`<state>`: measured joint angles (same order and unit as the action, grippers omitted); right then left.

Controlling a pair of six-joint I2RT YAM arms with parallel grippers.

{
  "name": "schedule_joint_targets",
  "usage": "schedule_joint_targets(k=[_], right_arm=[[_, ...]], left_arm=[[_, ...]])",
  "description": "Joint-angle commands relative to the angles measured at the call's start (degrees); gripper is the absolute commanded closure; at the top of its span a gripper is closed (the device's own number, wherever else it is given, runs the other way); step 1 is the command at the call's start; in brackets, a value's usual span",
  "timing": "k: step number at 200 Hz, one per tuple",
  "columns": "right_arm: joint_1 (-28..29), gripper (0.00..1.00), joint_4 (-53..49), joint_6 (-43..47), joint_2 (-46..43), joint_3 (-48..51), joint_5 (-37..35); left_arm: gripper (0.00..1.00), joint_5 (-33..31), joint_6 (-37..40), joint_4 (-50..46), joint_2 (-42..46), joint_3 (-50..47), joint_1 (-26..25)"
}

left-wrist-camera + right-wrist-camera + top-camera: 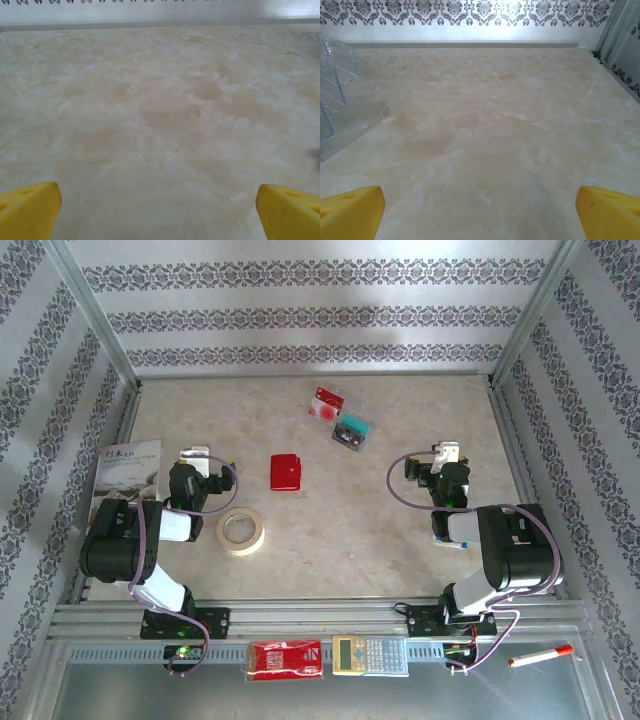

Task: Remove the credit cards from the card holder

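Top view, card holder (285, 472): there it is, a red square lying flat on the table (400, 540), between the two arms and a touch left of centre.
Top view, red-and-white card (328, 403): out on the table, far and right of the card holder, well apart from it.
Top view, teal-and-black card (352, 430): just beside the red-and-white card on its near-right side; can't tell if they touch.
Top view, left claw (197, 454): left of the card holder, pointing to the far side, nothing in it.
Top view, right claw (447, 452): over on the right, about level with the left claw, apart from both cards, nothing in it.
Top view, tape roll (242, 531): flat on the table, near and left of the card holder, just beside the left arm.
Top view, booklet (125, 472): at the table's left edge, beside the left arm.
Top view, red packet (285, 660): on the near ledge, with the calculator (370, 655) just right of it.
Top view, marker (540, 656): further right on that ledge, well apart from the calculator.
Left wrist, left claw (160, 215): spread wide, yellow fingertips (30, 210) at the bottom corners, bare table between them.
Right wrist, right claw (480, 212): wide apart too, yellow fingertips (352, 210) at the bottom corners, bare table between them.
Right wrist, clear plastic piece (337, 95): standing at the left edge, well apart from the claw; can't tell what it is.
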<state>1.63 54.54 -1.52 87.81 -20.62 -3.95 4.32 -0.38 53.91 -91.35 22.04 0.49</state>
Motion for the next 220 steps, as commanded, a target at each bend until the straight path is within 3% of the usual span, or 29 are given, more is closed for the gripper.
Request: schedule_joint_targets(k=[1,149,199,220], right_arm=[[-0.2,0.02,0.1,-0.2,0.0,-0.9,1.1],[-0.3,0.02,0.0,-0.3,0.0,-0.9,1.3],[0.9,0.02,5.6,2.7,-1.2,3.3,3.8],[1.7,0.02,5.7,2.8,-5.0,5.3,2.0]], left_arm=[[0.0,0.2,0.5,-0.5,0.1,0.6,0.6],[0.0,-0.6,0.4,-0.4,0.2,0.5,0.6],[0.0,-4.2,-0.7,15.5,0.0,-7.5,0.4],[0.0,-6.5,-1.4,14.6,5.1,-9.3,0.4]])
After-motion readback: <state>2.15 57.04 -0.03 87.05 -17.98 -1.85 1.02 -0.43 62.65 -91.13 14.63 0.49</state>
